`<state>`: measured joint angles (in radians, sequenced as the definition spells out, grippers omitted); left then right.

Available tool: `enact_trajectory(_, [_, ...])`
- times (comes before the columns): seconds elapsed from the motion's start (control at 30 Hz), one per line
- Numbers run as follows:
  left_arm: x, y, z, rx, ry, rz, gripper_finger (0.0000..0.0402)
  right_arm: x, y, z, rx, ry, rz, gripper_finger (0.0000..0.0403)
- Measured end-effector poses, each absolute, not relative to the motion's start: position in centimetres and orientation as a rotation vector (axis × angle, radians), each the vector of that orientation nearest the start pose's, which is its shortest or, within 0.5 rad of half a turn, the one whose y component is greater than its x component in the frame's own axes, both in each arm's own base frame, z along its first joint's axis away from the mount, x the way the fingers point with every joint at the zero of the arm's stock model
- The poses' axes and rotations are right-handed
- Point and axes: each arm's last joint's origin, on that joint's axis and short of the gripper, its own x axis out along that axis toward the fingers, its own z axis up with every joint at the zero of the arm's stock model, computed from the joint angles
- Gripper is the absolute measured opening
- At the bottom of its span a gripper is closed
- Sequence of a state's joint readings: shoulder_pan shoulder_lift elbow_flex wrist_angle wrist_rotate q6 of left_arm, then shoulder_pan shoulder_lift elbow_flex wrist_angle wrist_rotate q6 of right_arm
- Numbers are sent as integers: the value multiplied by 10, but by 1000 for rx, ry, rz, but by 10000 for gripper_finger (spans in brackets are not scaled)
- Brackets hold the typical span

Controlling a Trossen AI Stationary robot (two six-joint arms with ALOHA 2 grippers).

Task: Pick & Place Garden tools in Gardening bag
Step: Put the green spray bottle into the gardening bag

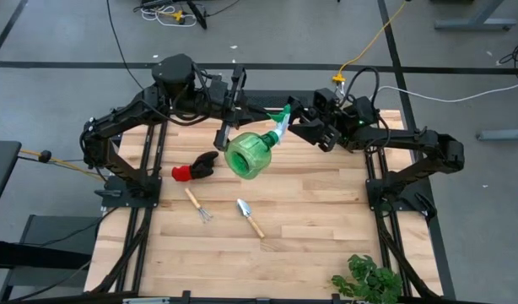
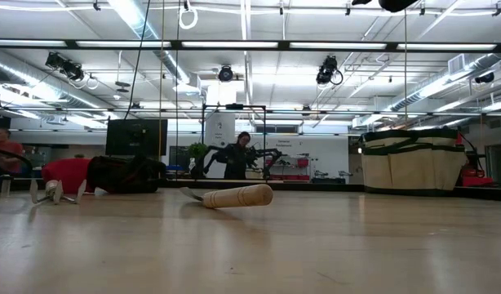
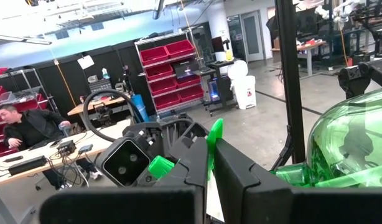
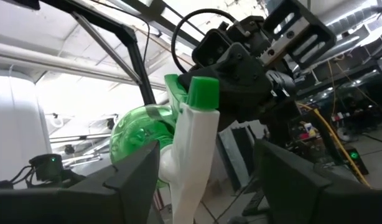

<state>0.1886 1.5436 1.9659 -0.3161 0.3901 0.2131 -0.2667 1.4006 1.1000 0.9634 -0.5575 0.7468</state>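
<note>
Left gripper (image 1: pixel 280 116) is pinching the spray bottle (image 1: pixel 252 153) by its green trigger head, fingers nearly together on it, holding it up in the air above the back of the table (image 1: pixel 310 211). From that grip the bottle's long axis is running up and away toward the left arm's side, with the round green body tipped up and the white neck pointing down toward the right arm. Right gripper (image 4: pixel 206 171) is waiting at the bottle's neck, jaws spread wide, the white neck sitting between its fingers but not yet touched, judging by the right wrist view. This looks like a handover in the making: the right arm is the nearer one to the neck, and it is lining up along the bottle's axis. Further out from the grip, down on the table, the glove (image 1: pixel 194 167) is lying just left of the bottle's body, then the rake (image 1: pixel 198 205) and the trowel (image 1: pixel 250 217) nearer the front. A plant (image 1: pixel 369 280) is sitting at the far front corner. In the low view the bag (image 2: pixel 412 159) is standing well off to one side; the high view is not showing it.
</note>
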Motion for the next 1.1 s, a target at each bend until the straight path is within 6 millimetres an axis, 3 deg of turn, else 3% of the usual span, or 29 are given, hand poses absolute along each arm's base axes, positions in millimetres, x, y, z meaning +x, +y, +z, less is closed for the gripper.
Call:
enact_trajectory(0.47, [302, 46, 533, 232, -125, -190, 20, 293, -63, 405, 437, -445, 527, 175])
enact_trajectory(1.1, [302, 46, 533, 228, -124, -192, 24, 291, -62, 406, 395, -460, 548, 102])
